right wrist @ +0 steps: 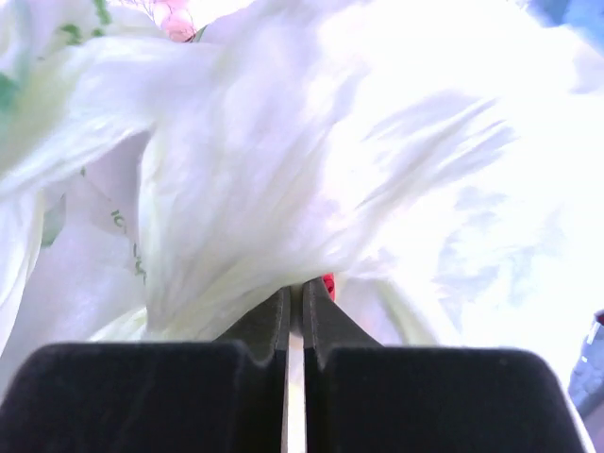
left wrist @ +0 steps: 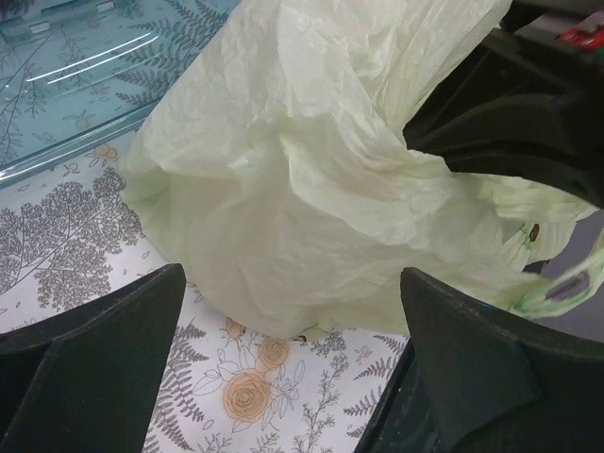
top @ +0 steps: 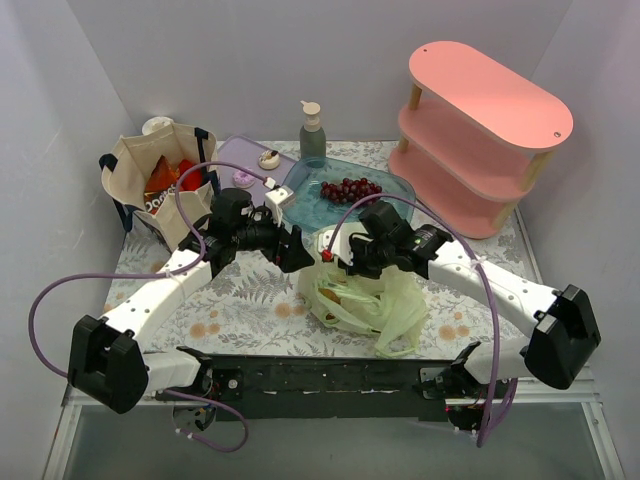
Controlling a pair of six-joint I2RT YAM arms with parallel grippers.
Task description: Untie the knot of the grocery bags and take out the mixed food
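Observation:
The pale-green plastic bag lies on the patterned cloth in the middle and fills the left wrist view and the right wrist view. My right gripper is shut on a gathered fold of the bag at its top. My left gripper is open just left of the bag, with nothing between its jaws. I cannot make out the knot. Dark red grapes lie in the clear blue tray. The beige tote at the far left holds red snack packets.
A pump bottle stands behind the tray. A pink three-tier shelf stands at the back right. A lilac lid with small objects lies beside the tray. The tray's corner shows in the left wrist view.

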